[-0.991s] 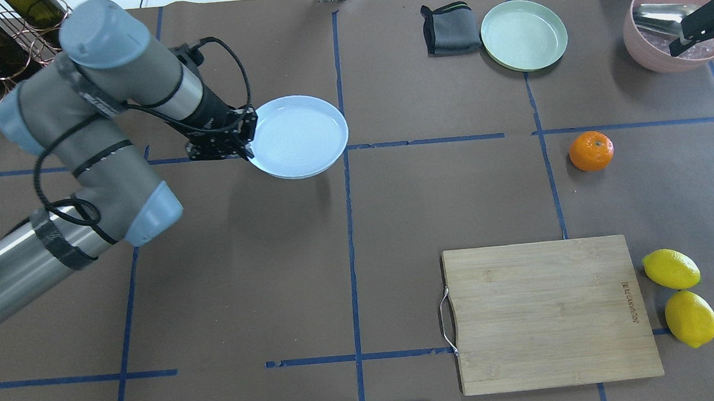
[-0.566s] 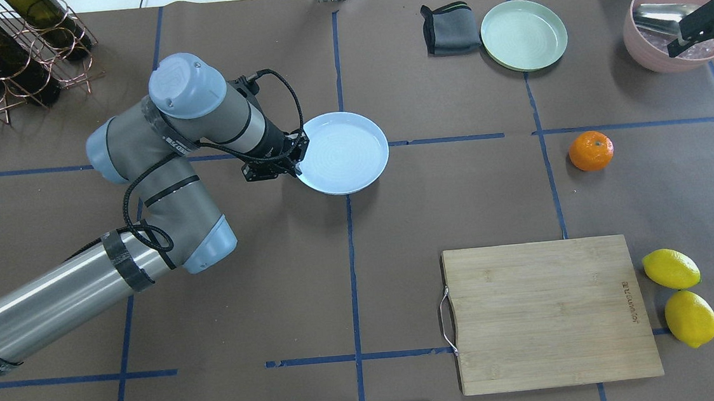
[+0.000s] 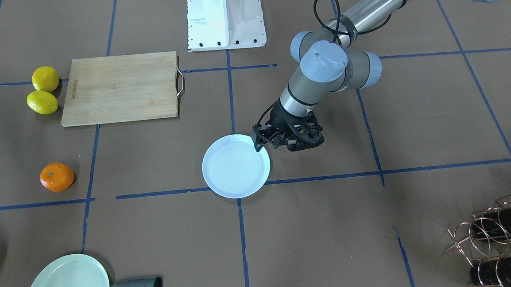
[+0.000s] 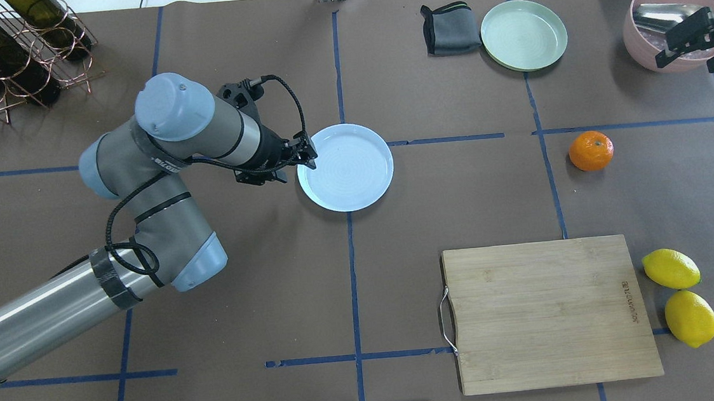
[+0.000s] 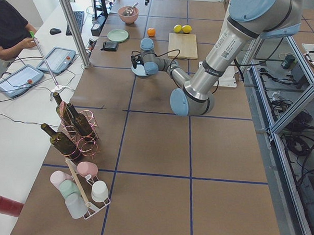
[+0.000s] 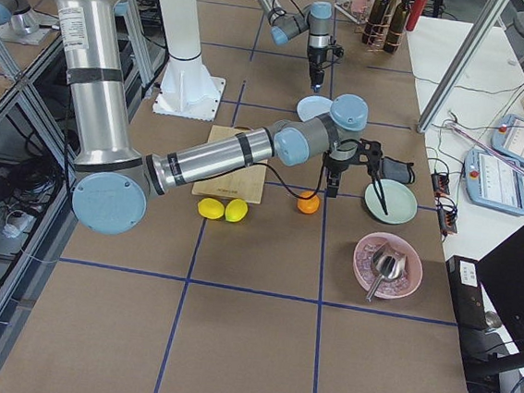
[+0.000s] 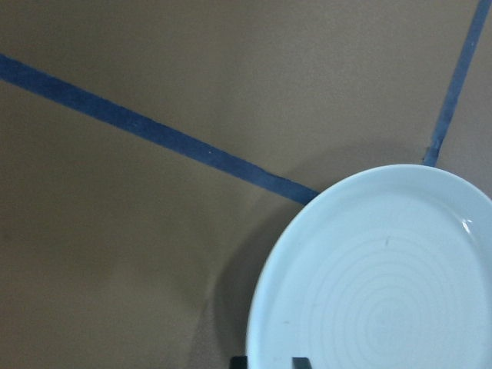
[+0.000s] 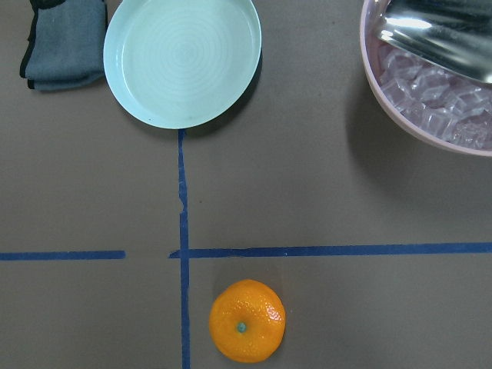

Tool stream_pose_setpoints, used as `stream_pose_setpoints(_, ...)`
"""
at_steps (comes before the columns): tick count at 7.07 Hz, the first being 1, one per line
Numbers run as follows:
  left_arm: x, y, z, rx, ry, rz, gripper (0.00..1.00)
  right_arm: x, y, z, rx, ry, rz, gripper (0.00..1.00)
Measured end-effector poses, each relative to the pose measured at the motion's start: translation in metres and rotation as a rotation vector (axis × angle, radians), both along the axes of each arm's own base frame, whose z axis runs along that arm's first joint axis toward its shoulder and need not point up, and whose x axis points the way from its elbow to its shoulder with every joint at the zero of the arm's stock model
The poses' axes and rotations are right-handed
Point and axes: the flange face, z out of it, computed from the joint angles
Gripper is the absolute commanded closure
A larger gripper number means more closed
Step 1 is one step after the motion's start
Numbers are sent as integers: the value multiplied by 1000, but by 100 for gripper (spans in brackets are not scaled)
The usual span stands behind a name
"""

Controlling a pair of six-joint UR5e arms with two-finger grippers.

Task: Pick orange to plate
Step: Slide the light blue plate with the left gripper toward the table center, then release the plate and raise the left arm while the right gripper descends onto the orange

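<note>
The orange (image 4: pixel 591 151) lies alone on the brown table at the right, and shows in the right wrist view as the orange (image 8: pixel 247 320), stem dimple up. The pale bluish-white plate (image 4: pixel 345 167) sits near the table's centre, over a blue tape cross. My left gripper (image 4: pixel 306 157) is opening at the plate's left rim; in the front-facing view the left gripper (image 3: pixel 258 145) is letting go of the plate (image 3: pixel 236 166). The plate (image 7: pixel 377 277) casts a shadow under its edge. My right gripper (image 4: pixel 698 46) hovers open and holds nothing at the far right, over a pink bowl, well above the orange.
A wooden cutting board (image 4: pixel 547 313) lies front right with two lemons (image 4: pixel 671 269) beside it. At the back stand a mint-green plate (image 4: pixel 523 34), a folded grey cloth (image 4: pixel 448 29) and a pink bowl (image 4: pixel 654 43) with a metal scoop. A bottle rack (image 4: pixel 1 50) fills the back left corner.
My left arm has carried the plate rightward and toward the table's centre, lowering it. The right gripper has shifted slightly left. The orange has not moved.
</note>
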Motion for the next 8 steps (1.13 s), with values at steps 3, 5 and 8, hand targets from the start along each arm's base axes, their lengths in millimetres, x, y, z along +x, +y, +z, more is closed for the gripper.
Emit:
stream_pose_setpoints(3, -91, -46, -4, 142, -142, -11, 0, -99, 21, 7, 20, 107, -8, 0)
stream_pose_setpoints(5, -137, -68, -5, 162, -227, -6, 0, -143, 34, 23, 40, 171, -31, 0)
stream_pose_setpoints(8, -148, -73, -4, 163, -243, -6, 0, -175, 34, 59, 27, 214, -65, 0)
